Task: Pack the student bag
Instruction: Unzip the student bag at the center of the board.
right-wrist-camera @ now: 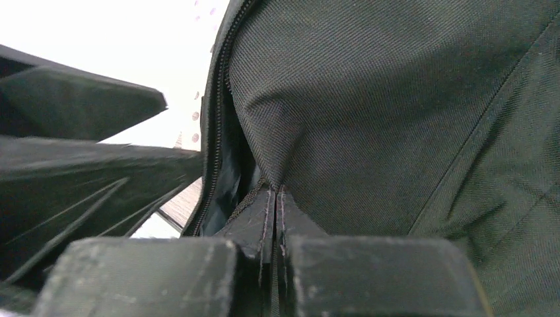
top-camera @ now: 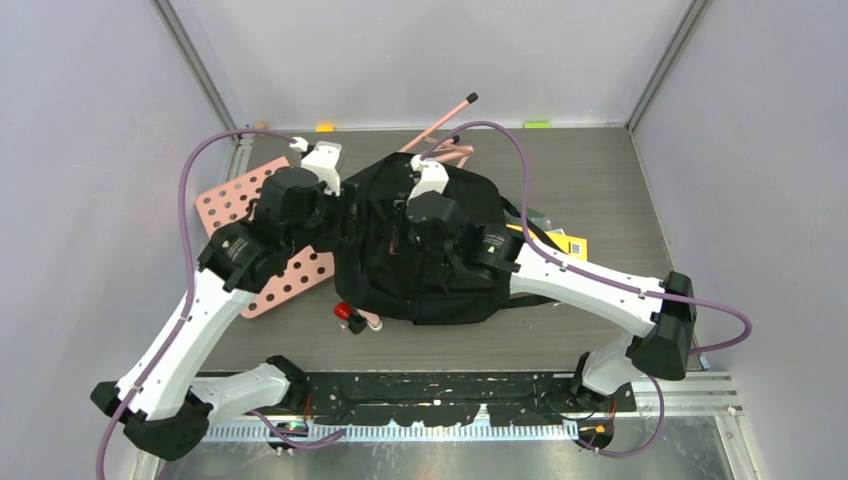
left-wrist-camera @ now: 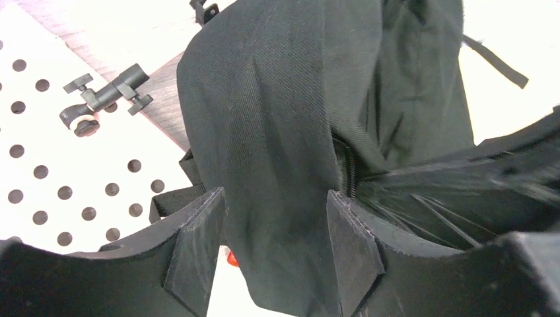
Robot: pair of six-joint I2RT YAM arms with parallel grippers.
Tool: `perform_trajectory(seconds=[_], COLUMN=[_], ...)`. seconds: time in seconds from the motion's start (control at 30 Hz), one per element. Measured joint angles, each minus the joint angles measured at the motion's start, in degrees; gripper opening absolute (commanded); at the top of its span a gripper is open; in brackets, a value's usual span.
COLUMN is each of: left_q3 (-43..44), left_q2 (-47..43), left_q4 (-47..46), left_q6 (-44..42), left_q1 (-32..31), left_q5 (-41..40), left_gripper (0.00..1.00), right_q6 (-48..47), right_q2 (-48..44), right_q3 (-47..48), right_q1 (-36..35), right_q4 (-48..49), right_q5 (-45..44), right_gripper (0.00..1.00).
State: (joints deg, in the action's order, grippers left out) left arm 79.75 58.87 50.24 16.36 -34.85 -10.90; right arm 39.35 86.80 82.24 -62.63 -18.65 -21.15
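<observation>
The student bag (top-camera: 430, 270) is a large black fabric backpack lying in the middle of the table. My left gripper (top-camera: 349, 214) is at its left side and stands open. In the left wrist view a raised fold of the student bag (left-wrist-camera: 277, 132) passes between the pads of the left gripper (left-wrist-camera: 274, 228), with a gap showing by the left pad. My right gripper (top-camera: 404, 222) is on the bag's top. It is shut on a pinch of fabric beside the open zipper (right-wrist-camera: 216, 119), which shows close up at the right gripper (right-wrist-camera: 274, 198).
A pink pegboard (top-camera: 235, 205) lies under the bag's left side, with a black clamp piece (left-wrist-camera: 105, 96) on it. A small red item (top-camera: 345, 312) sits at the bag's near edge. Pink rods (top-camera: 445, 120) lie behind the bag and a yellow item (top-camera: 572, 243) lies to its right. Grey walls close in both sides.
</observation>
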Motion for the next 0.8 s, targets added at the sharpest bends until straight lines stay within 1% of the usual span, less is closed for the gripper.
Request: perform_trajectory(seconds=[0.17,0.33,0.8], left_q3=[-0.11,-1.18,-1.40], left_q2=[3.41,3.23,1.66], left_q4=[-0.09,-1.31,-4.98], left_q6=[-0.76,-0.52,2.73], left_q1=[0.00,0.00,0.00], left_q5=[0.07,1.51,5.99], left_gripper=[0.64,0.70,0.72], right_q6=[-0.13,-0.57,-1.75], right_q2=[-2.40,-3.98,-4.90], right_q3=[-1.16,-1.60,-2.60], right_q1=[0.00,0.00,-0.17], right_q4=[-0.17,-0.50,-0.83], right_q5=[-1.16,-2.58,-4.79], right_gripper=[0.00,0.01,0.00])
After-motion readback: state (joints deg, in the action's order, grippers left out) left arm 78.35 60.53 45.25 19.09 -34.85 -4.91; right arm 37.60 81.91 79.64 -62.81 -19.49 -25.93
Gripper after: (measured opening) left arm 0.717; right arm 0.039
